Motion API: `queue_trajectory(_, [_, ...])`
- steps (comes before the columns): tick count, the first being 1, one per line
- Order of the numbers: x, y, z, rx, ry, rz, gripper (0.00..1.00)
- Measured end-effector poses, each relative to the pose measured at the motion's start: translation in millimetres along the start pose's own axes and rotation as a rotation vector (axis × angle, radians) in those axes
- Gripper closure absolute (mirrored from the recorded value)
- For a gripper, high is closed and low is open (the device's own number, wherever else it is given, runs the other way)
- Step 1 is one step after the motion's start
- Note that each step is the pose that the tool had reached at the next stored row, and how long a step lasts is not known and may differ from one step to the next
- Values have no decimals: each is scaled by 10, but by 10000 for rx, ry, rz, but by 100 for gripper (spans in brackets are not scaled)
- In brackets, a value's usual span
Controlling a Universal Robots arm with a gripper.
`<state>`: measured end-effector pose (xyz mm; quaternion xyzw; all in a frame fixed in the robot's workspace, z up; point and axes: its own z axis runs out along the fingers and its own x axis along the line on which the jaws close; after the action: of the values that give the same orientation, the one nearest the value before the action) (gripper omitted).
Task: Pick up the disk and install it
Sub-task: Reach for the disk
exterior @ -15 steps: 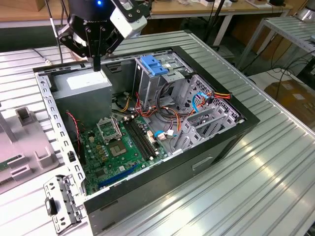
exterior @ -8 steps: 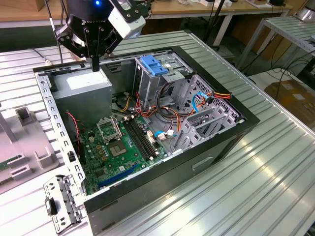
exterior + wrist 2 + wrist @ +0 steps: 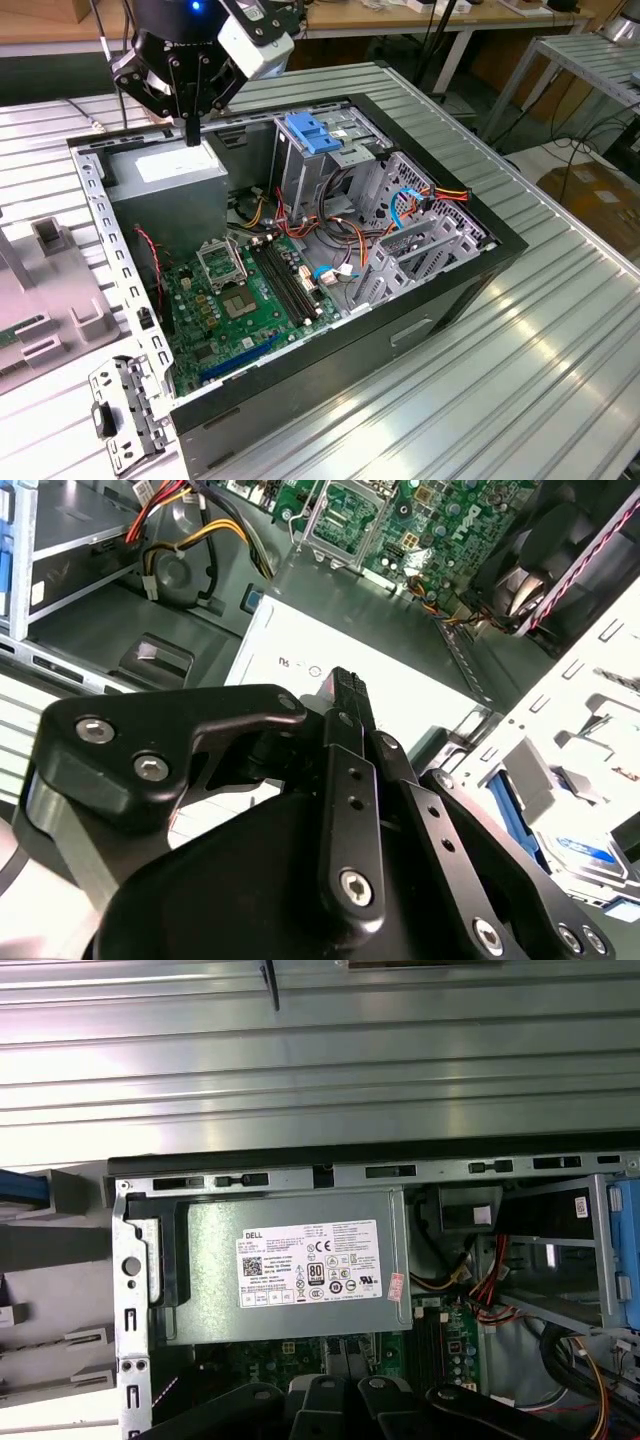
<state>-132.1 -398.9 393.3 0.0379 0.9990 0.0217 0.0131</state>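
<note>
Exterior view, starting from its left: a grey fixture (image 3: 50,300) sits outside the open computer case (image 3: 500,245), followed by the case's perforated side rail (image 3: 107,235). My gripper (image 3: 192,135) hangs just above the power supply (image 3: 170,165), fingers pressed together with nothing between them. Towards that view's right are the motherboard (image 3: 240,295) and the drive cage (image 3: 340,170), which has a blue carrier (image 3: 312,133) on top.

What I take to be the disk (image 3: 585,852) lies outside the case, beyond the rail. In the second wrist view it is a blue-banded label edged in blue plastic.

With my closed fingers this near the power supply, a drop here would likely jab its lid. Its white label could also be mistaken for the disk's. Loose cables (image 3: 420,195) by the cage could snag a drive going in.

The frame edge and my own linkage cut off the disk, so I cannot tell how it sits. Nor can I tell whether the blue carrier holds anything.
</note>
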Motion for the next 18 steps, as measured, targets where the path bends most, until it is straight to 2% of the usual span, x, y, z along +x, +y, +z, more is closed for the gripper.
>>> queue_trajectory(18, [40, -3, -1, 0, 0, 0, 89])
